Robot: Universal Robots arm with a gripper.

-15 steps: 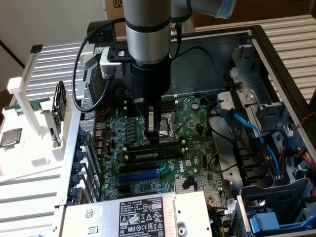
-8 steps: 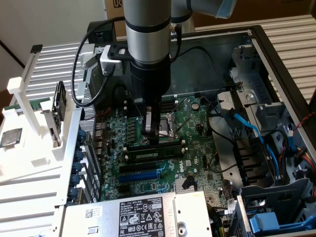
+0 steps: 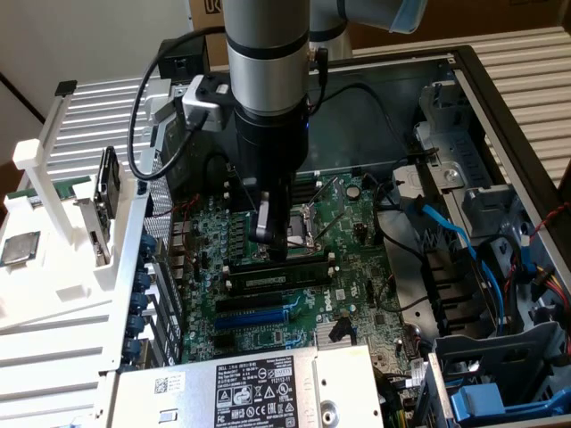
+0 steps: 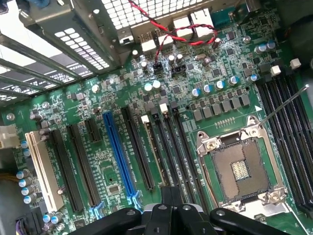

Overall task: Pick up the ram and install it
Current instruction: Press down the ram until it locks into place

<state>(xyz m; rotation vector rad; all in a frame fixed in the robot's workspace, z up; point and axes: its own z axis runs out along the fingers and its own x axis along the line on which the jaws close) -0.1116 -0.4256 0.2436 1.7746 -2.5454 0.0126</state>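
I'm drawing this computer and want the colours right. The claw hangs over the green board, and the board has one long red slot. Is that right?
Almost. The long slot is blue, not red, and the wrist view shows it clearly. The rest is right: the claw hangs over the green board.

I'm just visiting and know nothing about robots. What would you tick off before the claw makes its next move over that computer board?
1. Claw shut: ok.
2. Claw right above the ram: ok.
3. Ram lying parallel to the empty black slot beside it: ok.
4. Ram pushed fully home: cannot tell.
5. Red-and-black wires away from the claw: ok.
6. Processor socket filled: not ok, it stands empty.
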